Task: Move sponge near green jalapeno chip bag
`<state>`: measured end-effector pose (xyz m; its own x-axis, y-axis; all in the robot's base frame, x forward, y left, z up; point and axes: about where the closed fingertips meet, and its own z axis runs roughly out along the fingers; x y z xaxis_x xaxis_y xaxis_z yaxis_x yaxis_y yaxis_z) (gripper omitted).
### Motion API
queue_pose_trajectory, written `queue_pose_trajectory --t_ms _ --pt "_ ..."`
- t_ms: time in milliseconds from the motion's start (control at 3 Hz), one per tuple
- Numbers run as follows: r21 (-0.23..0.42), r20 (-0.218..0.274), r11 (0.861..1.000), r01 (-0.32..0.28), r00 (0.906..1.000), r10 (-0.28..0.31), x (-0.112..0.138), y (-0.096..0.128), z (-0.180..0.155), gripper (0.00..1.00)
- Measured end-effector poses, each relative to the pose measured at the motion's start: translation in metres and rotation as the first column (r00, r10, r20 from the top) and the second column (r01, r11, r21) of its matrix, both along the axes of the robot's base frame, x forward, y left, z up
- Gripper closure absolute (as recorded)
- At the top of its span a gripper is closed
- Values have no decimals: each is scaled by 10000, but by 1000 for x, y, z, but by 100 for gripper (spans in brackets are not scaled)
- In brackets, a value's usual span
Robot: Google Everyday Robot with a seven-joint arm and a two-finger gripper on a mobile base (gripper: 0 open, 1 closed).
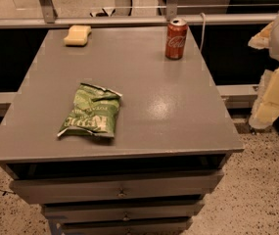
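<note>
The sponge [77,35], a small pale yellow foam block, lies at the far left corner of the grey table [178,116]. The green jalapeno chip bag [91,111] lies flat and crumpled near the front left of the table, well apart from the sponge. My gripper [276,84] hangs at the right edge of the view, off the table's right side and above the floor. It is far from both the sponge and the bag and holds nothing that I can see.
A red soda can [176,38] stands upright at the far right of the table. A rail and a glass wall run behind the table. Drawers [119,190] sit below the tabletop at the front. Speckled floor lies to the right.
</note>
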<state>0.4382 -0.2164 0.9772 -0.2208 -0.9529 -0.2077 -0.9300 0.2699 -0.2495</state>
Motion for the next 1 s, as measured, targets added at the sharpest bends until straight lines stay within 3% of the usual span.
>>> queue_pose_trajectory --t_ms 667,1000 --pt "120 197 9998 -143 9997 141 5 10 5 0" --pt "943 317 9936 -620 9977 592 22 50 11 0"
